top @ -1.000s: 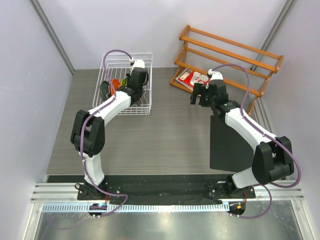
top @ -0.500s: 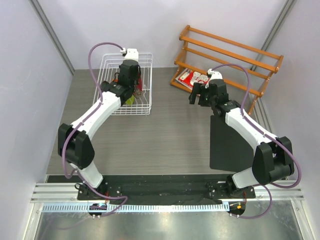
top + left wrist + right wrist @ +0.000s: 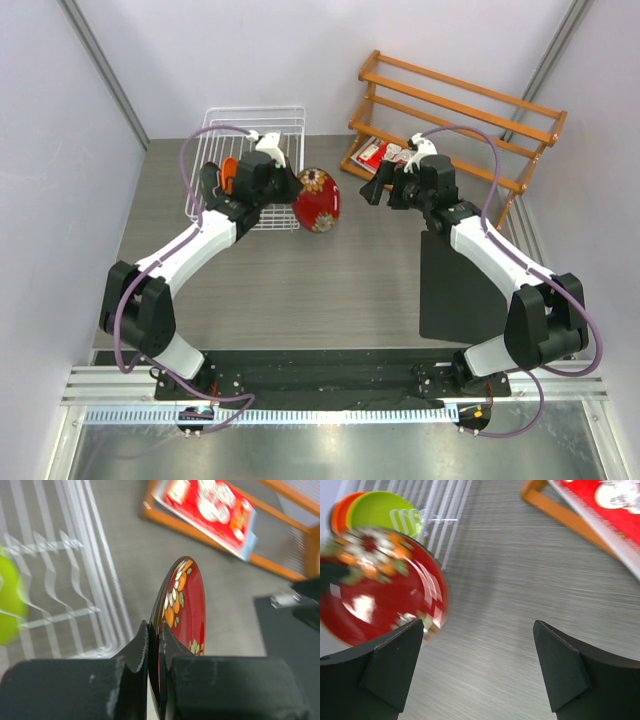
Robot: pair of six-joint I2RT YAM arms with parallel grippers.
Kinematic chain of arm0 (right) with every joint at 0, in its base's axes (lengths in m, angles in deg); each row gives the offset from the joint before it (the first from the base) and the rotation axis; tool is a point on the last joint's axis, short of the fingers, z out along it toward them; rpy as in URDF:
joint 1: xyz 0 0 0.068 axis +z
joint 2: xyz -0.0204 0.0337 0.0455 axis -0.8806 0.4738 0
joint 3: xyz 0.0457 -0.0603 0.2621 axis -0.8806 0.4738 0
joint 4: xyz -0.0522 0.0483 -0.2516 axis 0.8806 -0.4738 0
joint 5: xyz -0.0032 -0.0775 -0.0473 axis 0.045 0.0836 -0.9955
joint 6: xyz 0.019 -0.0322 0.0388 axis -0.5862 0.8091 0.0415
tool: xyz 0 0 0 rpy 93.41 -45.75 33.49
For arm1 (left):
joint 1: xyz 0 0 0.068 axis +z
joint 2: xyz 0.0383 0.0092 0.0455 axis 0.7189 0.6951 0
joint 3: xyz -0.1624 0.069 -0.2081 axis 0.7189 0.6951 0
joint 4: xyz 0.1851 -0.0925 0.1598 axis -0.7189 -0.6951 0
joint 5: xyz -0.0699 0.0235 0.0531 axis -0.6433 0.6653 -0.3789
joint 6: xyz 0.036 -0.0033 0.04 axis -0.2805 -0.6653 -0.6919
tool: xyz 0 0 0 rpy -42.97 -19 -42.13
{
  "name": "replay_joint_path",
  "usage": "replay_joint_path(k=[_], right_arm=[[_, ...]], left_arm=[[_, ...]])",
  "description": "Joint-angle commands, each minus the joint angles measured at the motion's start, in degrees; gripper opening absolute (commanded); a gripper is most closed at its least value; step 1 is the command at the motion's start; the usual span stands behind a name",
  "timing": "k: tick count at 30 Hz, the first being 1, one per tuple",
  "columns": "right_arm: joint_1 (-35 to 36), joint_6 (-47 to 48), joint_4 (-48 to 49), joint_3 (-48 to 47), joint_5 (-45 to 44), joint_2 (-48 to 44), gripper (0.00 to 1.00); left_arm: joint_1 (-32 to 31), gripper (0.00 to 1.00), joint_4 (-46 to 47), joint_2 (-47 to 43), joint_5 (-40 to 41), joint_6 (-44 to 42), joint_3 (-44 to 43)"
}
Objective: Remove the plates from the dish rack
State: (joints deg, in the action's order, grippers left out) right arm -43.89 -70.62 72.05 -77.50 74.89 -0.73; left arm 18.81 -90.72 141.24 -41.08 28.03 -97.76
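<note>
1. Top external view: I saw the white wire dish rack (image 3: 262,125) at the table's (image 3: 330,270) far left.
2. My left gripper (image 3: 155,635) was clamped on the red floral plate (image 3: 316,199), held on edge just right of the rack.
3. My right gripper (image 3: 383,190) gaped wide, empty, near that plate.

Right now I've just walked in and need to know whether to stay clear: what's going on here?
The jaws of the left arm are shut on the rim of the red floral plate, holding it on edge above the table just right of the white dish rack. The jaws of the right arm stand open facing that plate, near the orange shelf, holding nothing. An orange plate and a lime green plate stand in the rack.
</note>
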Motion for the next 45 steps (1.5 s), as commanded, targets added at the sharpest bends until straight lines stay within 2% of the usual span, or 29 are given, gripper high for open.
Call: replay_joint_path(k=[1,8,15,18,22,23,31,32,34,35,37,38,39,42,43,44,45], right_arm=[[-1.03,-5.37,8.57,2.31,9.23,-0.17,0.98],[-2.35,-8.88,11.66,5.57,12.76,1.41,0.97],[-4.29,-13.10,19.29,8.91,19.44,2.91,0.93],[-4.81,-14.07,21.94,9.97,21.64,3.26,0.83],[-5.60,-16.35,25.28,11.55,24.63,3.61,0.53],[-5.69,-16.80,25.98,11.99,24.98,3.61,0.49],[-7.98,-26.46,40.57,16.30,34.46,7.82,0.51],[-8.15,-27.51,42.23,16.82,34.65,8.27,0.46],[-8.33,-27.70,42.78,17.09,34.57,8.27,0.44],[-8.42,-27.44,42.52,17.18,34.57,8.01,0.30],[-8.77,-27.35,42.25,17.44,34.48,7.74,0.16],[-9.03,-27.09,41.90,17.44,34.65,7.48,0.05],[-9.21,-26.65,41.38,17.53,34.39,7.04,0.01],[-10.26,-26.21,39.71,18.14,32.46,5.73,0.01],[-10.53,-26.03,39.00,18.41,31.50,5.20,0.01],[-10.88,-25.77,37.87,19.11,30.10,4.50,0.01],[-11.84,-25.42,36.99,19.37,29.39,3.01,0.01]], left_arm=[[-0.26,0.00,17.70,-1.85,-13.97,12.22,4.13],[-0.26,0.00,29.30,-0.09,-18.19,18.47,8.35],[-0.26,0.00,35.03,2.11,-20.49,22.08,10.02],[-0.26,0.00,36.26,2.46,-20.14,22.61,10.99],[-0.26,0.00,37.23,3.07,-19.35,22.96,12.05],[-0.26,0.00,37.32,3.16,-19.34,22.96,12.31],[-0.26,0.00,43.55,6.24,-20.75,26.47,13.54],[-0.26,0.00,43.74,6.76,-21.19,27.09,13.46],[-0.26,0.00,43.74,7.03,-21.19,27.18,13.37],[-0.26,0.00,43.74,7.12,-21.02,27.18,13.45],[-0.26,0.00,43.65,7.12,-20.93,26.92,13.54],[-0.26,0.00,43.30,6.94,-21.01,26.31,13.63],[-0.26,0.00,43.04,6.94,-21.10,26.04,13.63],[-0.26,0.00,41.19,7.29,-20.84,25.25,13.11],[-0.26,0.05,40.58,7.21,-20.84,24.90,12.93],[-0.26,0.37,39.88,7.29,-20.75,24.72,12.93],[-0.26,0.52,39.26,7.38,-20.49,24.03,12.93]])
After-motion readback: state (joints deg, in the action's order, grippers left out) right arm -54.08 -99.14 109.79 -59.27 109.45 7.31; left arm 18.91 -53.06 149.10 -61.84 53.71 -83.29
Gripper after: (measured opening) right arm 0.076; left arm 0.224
